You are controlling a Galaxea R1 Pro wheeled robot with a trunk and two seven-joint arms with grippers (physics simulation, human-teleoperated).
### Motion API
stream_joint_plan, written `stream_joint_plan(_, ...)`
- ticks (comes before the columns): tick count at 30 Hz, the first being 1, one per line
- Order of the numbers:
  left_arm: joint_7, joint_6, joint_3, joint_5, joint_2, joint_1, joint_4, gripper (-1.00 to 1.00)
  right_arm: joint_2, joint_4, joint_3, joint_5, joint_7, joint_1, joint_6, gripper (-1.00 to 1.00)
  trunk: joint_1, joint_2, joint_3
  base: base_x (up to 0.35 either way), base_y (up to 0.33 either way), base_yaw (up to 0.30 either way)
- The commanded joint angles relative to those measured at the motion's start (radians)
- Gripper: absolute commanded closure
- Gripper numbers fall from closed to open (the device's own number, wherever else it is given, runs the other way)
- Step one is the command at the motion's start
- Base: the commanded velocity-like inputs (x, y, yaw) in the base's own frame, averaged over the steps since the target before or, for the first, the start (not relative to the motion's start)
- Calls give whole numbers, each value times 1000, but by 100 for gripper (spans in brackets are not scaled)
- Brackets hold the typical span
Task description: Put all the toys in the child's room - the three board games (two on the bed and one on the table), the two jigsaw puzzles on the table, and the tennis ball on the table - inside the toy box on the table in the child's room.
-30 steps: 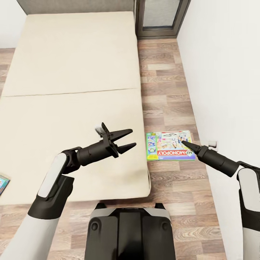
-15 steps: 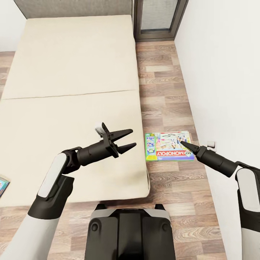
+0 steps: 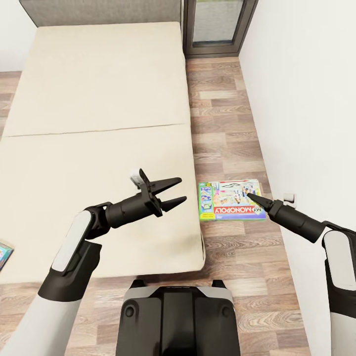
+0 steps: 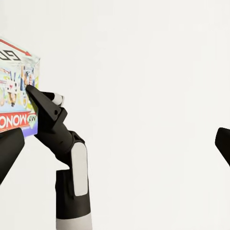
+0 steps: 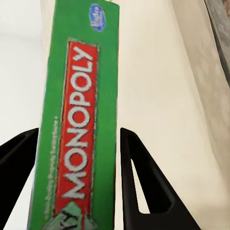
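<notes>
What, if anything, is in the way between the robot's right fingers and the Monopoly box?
Nothing visible: the green edge of the Monopoly box sits directly between the fingers of the right gripper, touching both.

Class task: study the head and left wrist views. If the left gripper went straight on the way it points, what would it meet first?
Probably the white wall; the left gripper points at it, though depth is uncertain.
</notes>
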Motion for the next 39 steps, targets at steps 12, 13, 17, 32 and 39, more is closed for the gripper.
stream_joint_plan(12,0,-9,-5,-6,-2,28,-1,-100,0,0,-1,6,10,-1,5,100,1,-2,0,-91,-36,0)
stream_joint_plan(13,0,-9,-5,-6,-2,28,-1,-100,0,0,-1,6,10,-1,5,100,1,-2,0,-223,-81,0)
stream_joint_plan(17,0,-10,-5,-8,-2,30,-1,-100,0,0,-1,6,10,-1,5,100,1,-2,0,-254,-87,0)
stream_joint_plan(32,-1,-9,-3,-9,-3,25,-1,-100,0,-1,0,5,12,0,5,100,1,-2,0,-129,-28,0)
stream_joint_plan(39,2,-9,1,-10,-3,16,-2,-100,0,-1,-1,4,12,1,5,100,1,-2,0,-17,-3,0)
